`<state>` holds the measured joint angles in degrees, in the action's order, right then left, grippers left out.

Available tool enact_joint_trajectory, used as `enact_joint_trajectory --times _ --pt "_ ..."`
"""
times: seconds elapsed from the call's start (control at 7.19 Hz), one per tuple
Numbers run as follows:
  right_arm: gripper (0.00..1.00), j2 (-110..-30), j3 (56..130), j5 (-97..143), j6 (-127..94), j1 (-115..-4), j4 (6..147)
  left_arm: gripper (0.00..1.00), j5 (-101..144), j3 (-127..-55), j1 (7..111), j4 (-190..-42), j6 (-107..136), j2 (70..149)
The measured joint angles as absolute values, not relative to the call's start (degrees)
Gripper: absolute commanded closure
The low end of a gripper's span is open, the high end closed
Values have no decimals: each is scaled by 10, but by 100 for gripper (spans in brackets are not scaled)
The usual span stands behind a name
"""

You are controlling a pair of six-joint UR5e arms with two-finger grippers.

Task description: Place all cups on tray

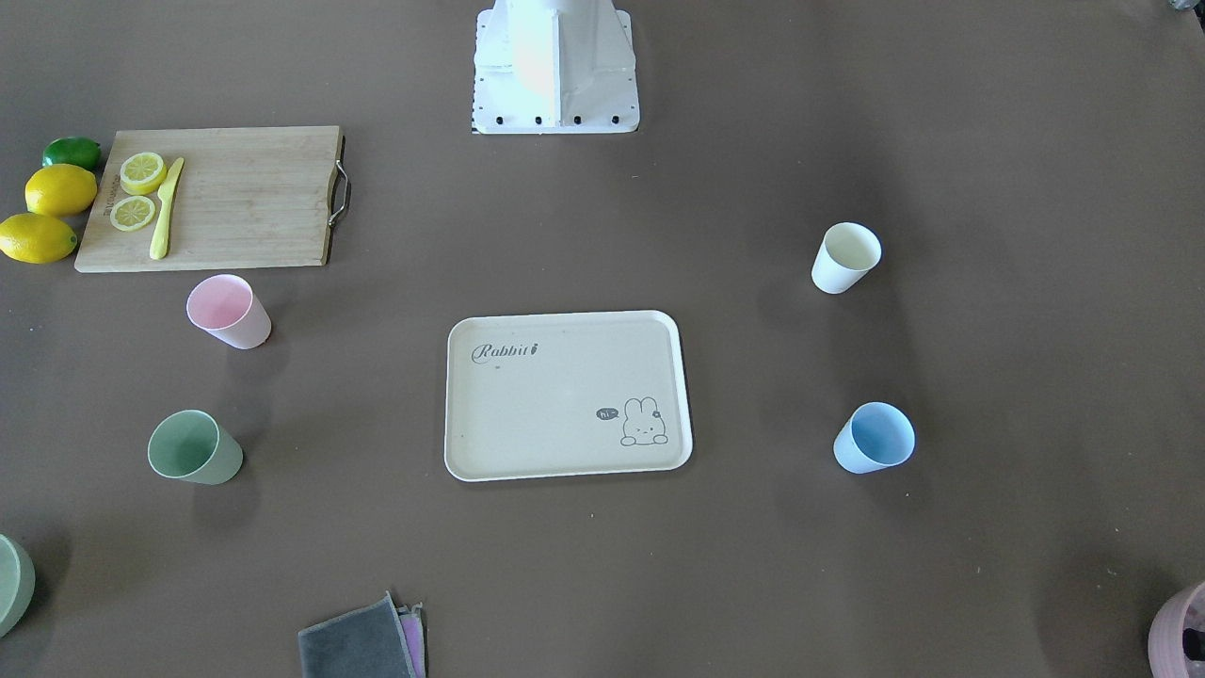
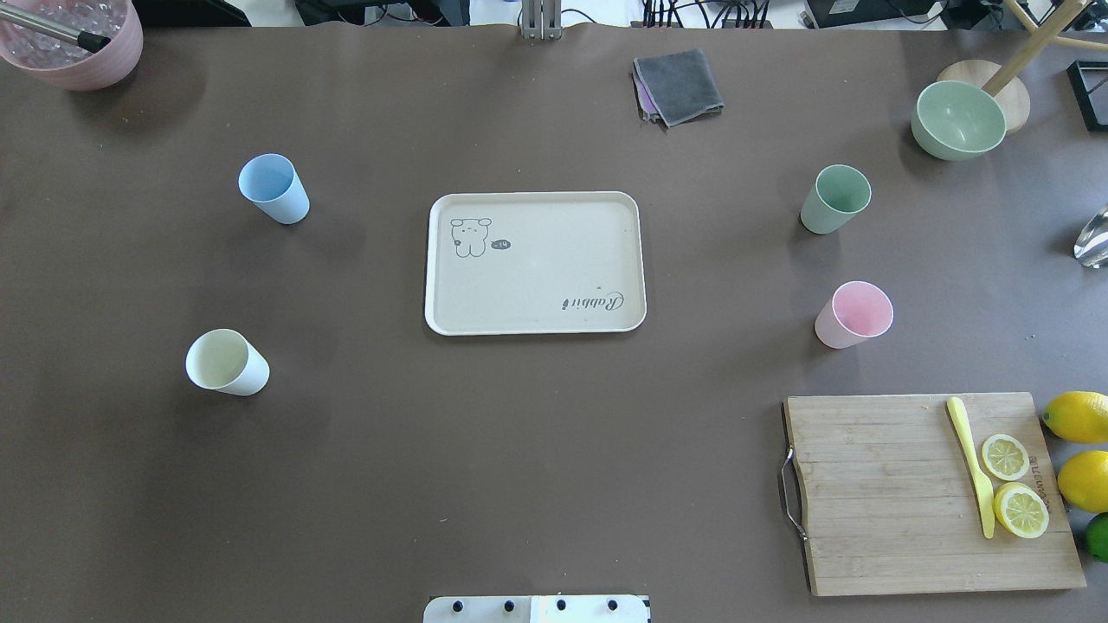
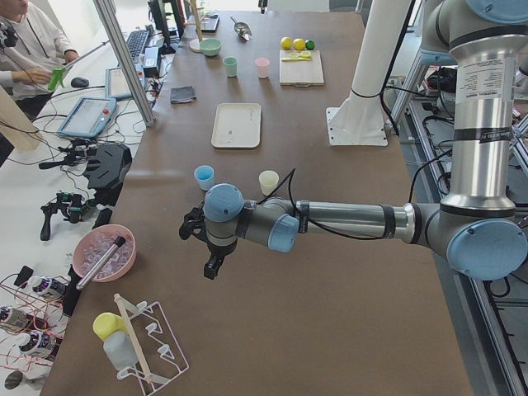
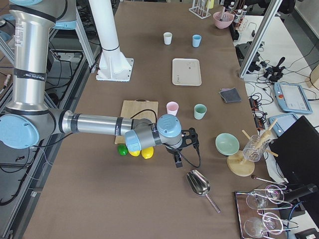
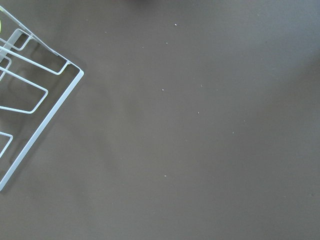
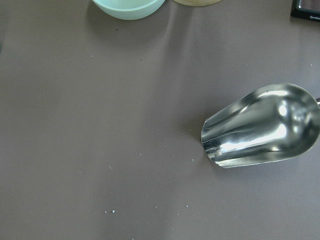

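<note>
The cream tray (image 2: 537, 277) lies mid-table with nothing on it. All cups stand upright on the table around it. The blue cup (image 2: 273, 188) and the cream-white cup (image 2: 227, 362) are on my left. The green cup (image 2: 834, 199) and the pink cup (image 2: 853, 314) are on my right. My left gripper (image 3: 211, 266) shows only in the exterior left view, beyond the blue and white cups, near the table's end. My right gripper (image 4: 178, 158) shows mainly in the exterior right view, past the pink and green cups. Both are open.
A wooden cutting board (image 2: 892, 502) with lemon slices and a yellow knife sits near right, lemons beside it. A pale-green bowl (image 2: 958, 119), grey cloth (image 2: 679, 85) and mauve pot (image 2: 74, 43) line the far edge. A metal scoop (image 6: 260, 132) lies under my right wrist, a wire rack (image 5: 30, 100) under my left.
</note>
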<state>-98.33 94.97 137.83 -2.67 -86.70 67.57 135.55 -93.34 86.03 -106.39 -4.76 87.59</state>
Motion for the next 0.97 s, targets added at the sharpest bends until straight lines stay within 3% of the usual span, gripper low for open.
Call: enact_joint_trajectory --times 0.97 --pt "0 -989 948 1382 -25 -867 675 2 1375 -949 858 -1070 -44 878"
